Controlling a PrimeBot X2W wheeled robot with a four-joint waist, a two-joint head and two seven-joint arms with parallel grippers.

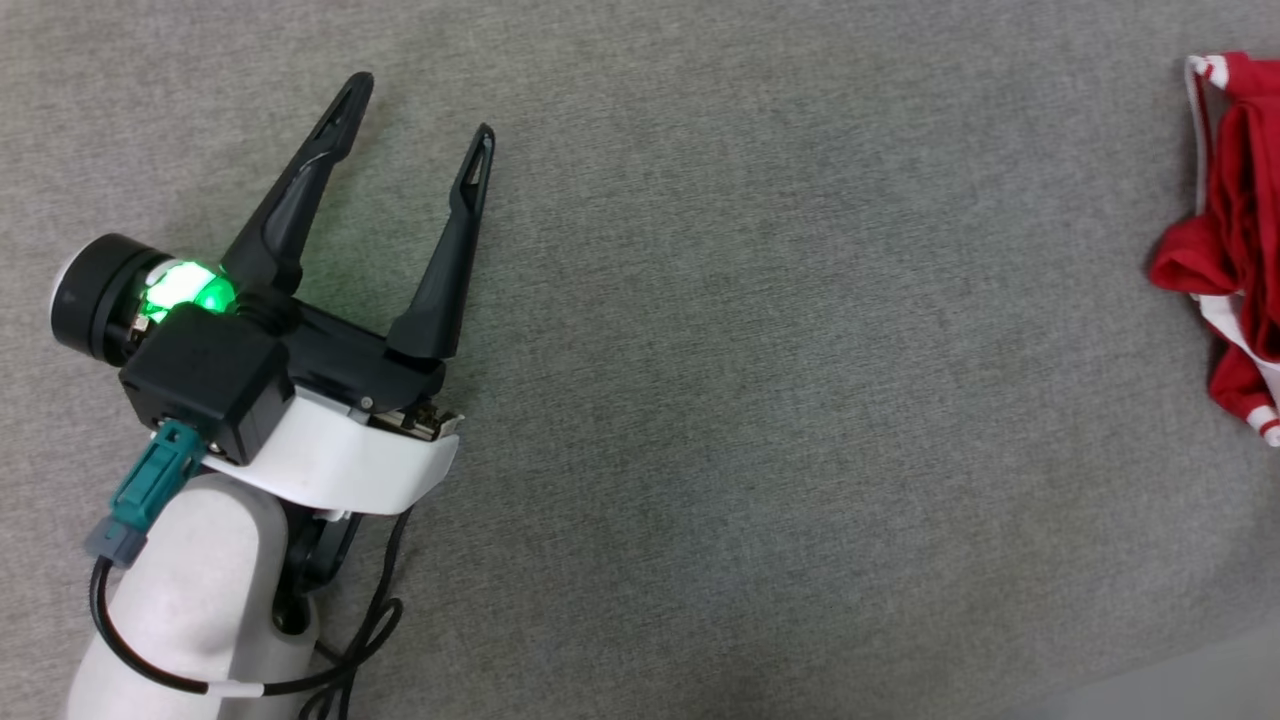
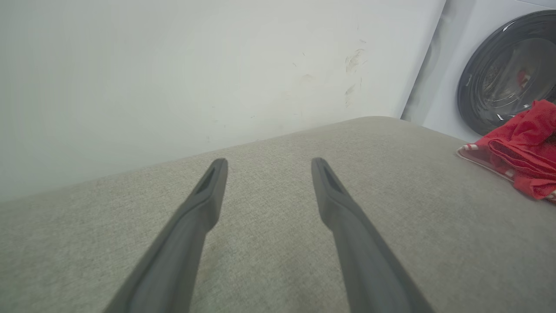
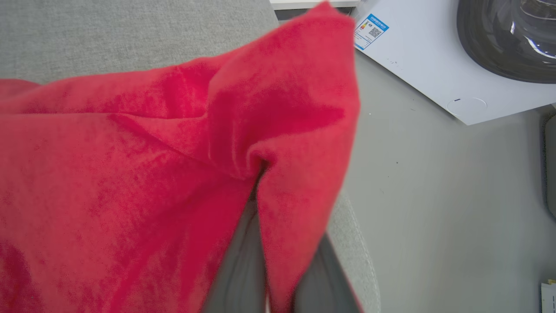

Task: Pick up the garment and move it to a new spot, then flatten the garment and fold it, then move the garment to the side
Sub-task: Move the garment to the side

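The garment (image 1: pixel 1235 230) lay bunched at the right edge of the cushion (image 1: pixel 760 400), pinched in the closed right gripper (image 3: pixel 256 191), the left gripper (image 1: pixel 422 110) wide and empty; step 1, the pickup, seemed underway, next needing a lift and carry inward.

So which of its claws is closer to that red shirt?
Right. The right gripper is shut on a fold of the garment; the left gripper hangs open over the grey cushion, well to the garment's left.
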